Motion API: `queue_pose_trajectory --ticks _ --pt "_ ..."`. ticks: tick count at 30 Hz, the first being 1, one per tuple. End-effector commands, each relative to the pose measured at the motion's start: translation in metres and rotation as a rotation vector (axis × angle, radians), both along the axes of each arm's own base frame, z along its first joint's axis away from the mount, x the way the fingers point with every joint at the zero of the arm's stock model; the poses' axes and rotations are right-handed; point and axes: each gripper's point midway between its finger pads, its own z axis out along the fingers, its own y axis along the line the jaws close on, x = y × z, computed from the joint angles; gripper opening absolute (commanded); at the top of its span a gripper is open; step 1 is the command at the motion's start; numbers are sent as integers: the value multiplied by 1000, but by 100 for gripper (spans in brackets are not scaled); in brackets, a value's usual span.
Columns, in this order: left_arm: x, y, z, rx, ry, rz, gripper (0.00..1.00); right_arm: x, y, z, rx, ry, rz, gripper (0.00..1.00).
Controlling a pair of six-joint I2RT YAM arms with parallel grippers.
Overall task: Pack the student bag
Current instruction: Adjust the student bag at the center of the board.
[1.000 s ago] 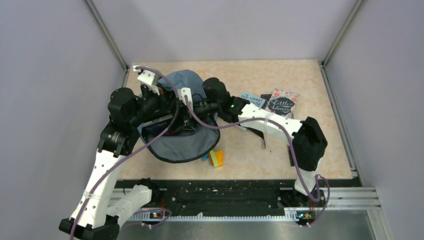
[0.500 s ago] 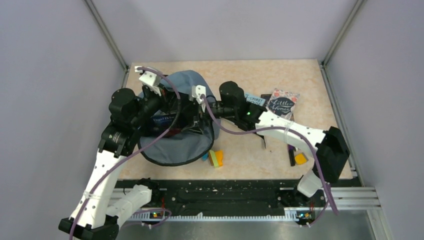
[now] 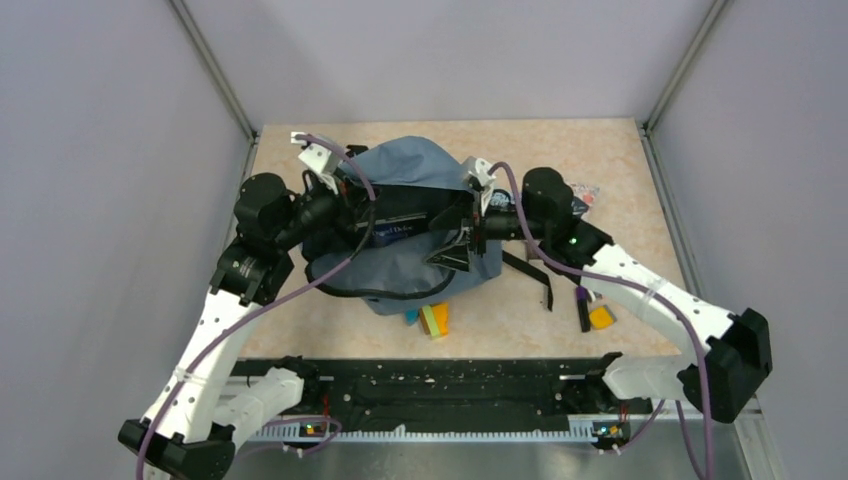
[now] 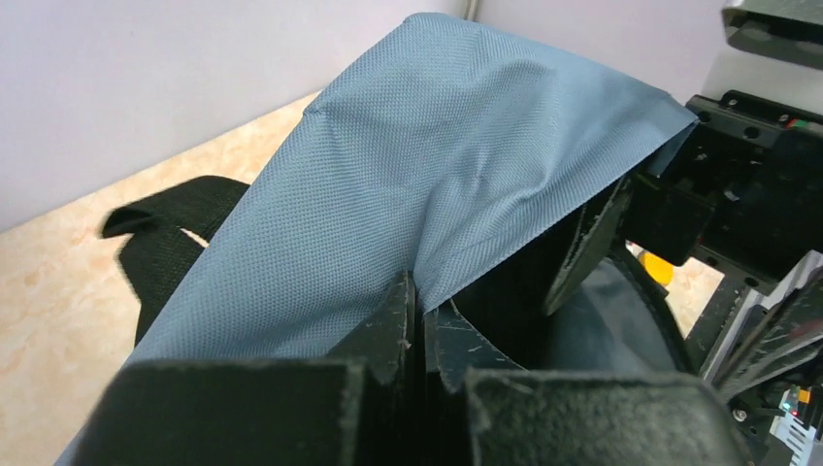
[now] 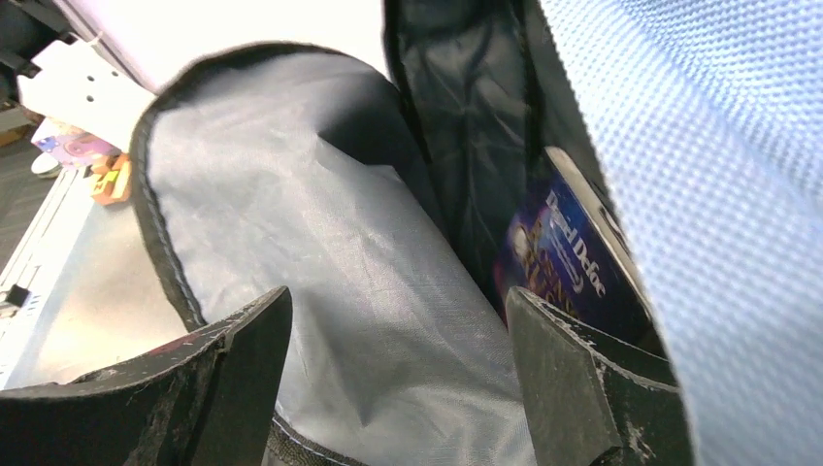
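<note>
The left hand (image 4: 417,303) was pressed together on a fold of the student bag (image 3: 420,170), pinching its slate-blue rim at the bag's 9 o'clock side. The right hand (image 5: 398,335) stood with its fingers apart inside the mouth at the 3 o'clock side, with nothing between them but grey lining.

Over the last second the bag had been drawn toward 3 o'clock and its already open mouth spread wider. The right hand had widened while its arm swung out toward 3 o'clock. This suggested the mouth was being spread, so the step in hand looked like opening the bag for the next item rather than loading one.

One bag sat on the surface (image 3: 620,150), left of centre. One dark-blue book (image 5: 568,267) stood inside it against the dark wall. One black strap (image 3: 540,285) trailed toward 4 o'clock. Two lots of coloured blocks lay outside: one (image 3: 432,318) at the bag's 6 o'clock, another (image 3: 600,317) at 4 o'clock. Two books had lain at 3 o'clock a second earlier; now only a sliver of cover (image 3: 585,200) showed past the right arm, so their number could not be told.
</note>
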Motion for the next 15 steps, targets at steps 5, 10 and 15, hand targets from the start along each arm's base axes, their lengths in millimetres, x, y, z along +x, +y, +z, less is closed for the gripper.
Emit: queue_pose_trajectory --ticks 5,10,15 --pt "23 49 28 -27 -107 266 0 28 -38 58 120 -133 -197 80" --pt "27 47 36 -59 -108 267 0 33 -25 59 155 -112 -145 80" --pt "32 39 46 -91 -101 238 0 27 1 49 151 -110 -36 80"
